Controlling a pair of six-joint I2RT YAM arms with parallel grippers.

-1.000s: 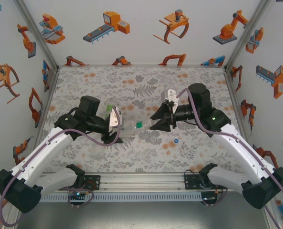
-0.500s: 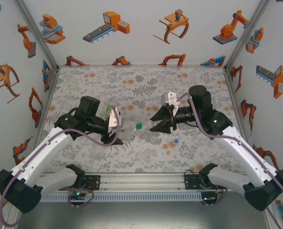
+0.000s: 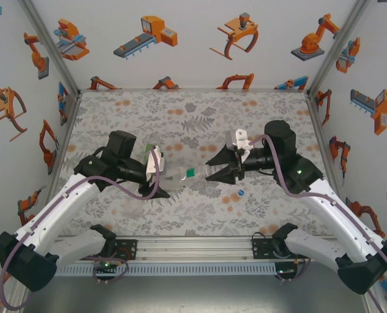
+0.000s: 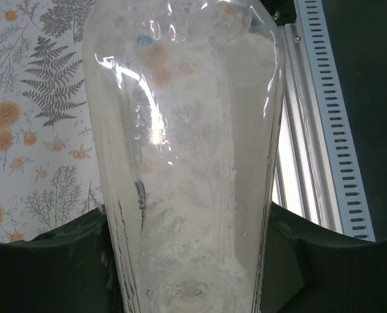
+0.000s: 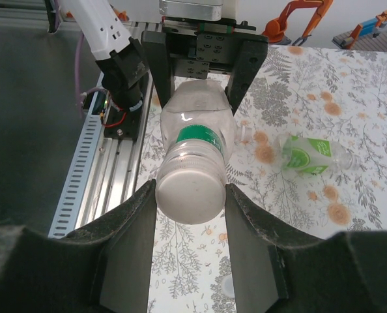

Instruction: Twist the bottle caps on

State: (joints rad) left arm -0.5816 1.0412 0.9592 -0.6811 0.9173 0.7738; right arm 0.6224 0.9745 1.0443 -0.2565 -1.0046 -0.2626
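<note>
Threading is the step in hand, and I want the white cap sitting square on the neck of the clear bottle: light push along the axis, then turn, easing off if it binds so it doesn't cross-thread. My right gripper is narrowed, its fingers pinching that cap from both sides at the bottle's mouth. My left gripper is clamped around the bottle's body, holding it tilted, neck end higher, above the table. Just beside the action, a blue cap lies loose, and a green-labelled bottle lies on its side.

Top camera looks down; 2 wrist cameras closely face 1 shared bottle
</note>
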